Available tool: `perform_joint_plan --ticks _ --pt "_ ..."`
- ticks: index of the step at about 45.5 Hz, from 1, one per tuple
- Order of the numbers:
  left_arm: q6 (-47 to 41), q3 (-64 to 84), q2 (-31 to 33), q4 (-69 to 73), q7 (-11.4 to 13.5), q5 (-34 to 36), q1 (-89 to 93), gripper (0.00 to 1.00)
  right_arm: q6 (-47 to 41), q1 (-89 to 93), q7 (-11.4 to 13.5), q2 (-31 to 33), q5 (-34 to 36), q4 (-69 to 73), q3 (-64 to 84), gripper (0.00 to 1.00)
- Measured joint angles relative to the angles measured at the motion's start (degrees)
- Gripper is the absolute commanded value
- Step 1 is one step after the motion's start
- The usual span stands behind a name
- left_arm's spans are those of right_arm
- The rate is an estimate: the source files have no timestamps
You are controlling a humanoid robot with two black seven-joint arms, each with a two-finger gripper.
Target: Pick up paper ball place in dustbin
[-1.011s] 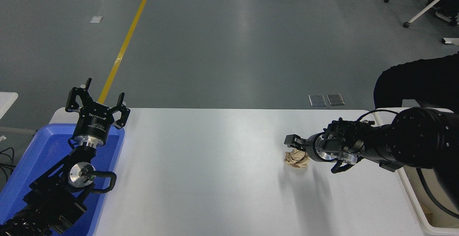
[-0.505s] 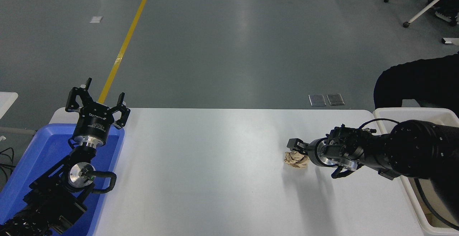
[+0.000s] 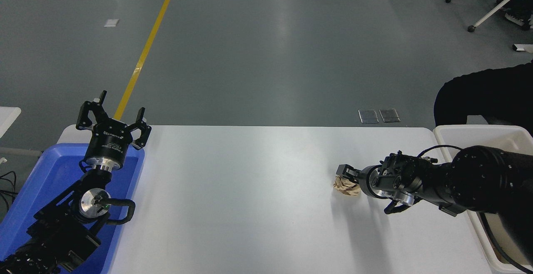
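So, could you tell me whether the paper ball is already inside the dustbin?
No, the paper ball lies on the white table, at the right hand, well left of the dustbin.

Paper ball (image 3: 346,185) on table (image 3: 250,190) toward its right, dustbin (image 3: 479,131) off right edge, tray (image 3: 25,199) at left end.

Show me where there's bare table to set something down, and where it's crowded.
The widest free patch is the white table between the blue tray with the parked left gripper and the paper ball. The near edge below the ball is bare too. It is crowded at the right, where the right gripper meets the ball beside the dustbin.
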State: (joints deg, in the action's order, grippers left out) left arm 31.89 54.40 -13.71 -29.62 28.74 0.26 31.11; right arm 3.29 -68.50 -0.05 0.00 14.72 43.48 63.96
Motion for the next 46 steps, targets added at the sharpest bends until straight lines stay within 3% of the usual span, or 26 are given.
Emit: perform_joint_plan --ticks 8,13,29,46 --pt "0.0 0.0 0.0 0.0 0.0 0.0 0.0 0.98 0.1 -0.5 0.0 0.0 -0.1 0.7 -0.1 0.23" --pt "0.0 0.0 0.0 0.0 0.0 0.0 0.0 0.98 -0.5 -1.4 0.0 0.0 -0.1 1.4 -0.3 0.00" --pt "0.0 0.0 0.0 0.0 0.0 0.0 0.0 0.98 -4.7 -9.1 -0.1 1.4 0.0 8.4 -1.4 0.00" --pt "0.0 0.0 0.0 0.0 0.0 0.0 0.0 0.98 -14.9 -27.2 0.0 10.5 -0.1 17.6 1.3 0.00"
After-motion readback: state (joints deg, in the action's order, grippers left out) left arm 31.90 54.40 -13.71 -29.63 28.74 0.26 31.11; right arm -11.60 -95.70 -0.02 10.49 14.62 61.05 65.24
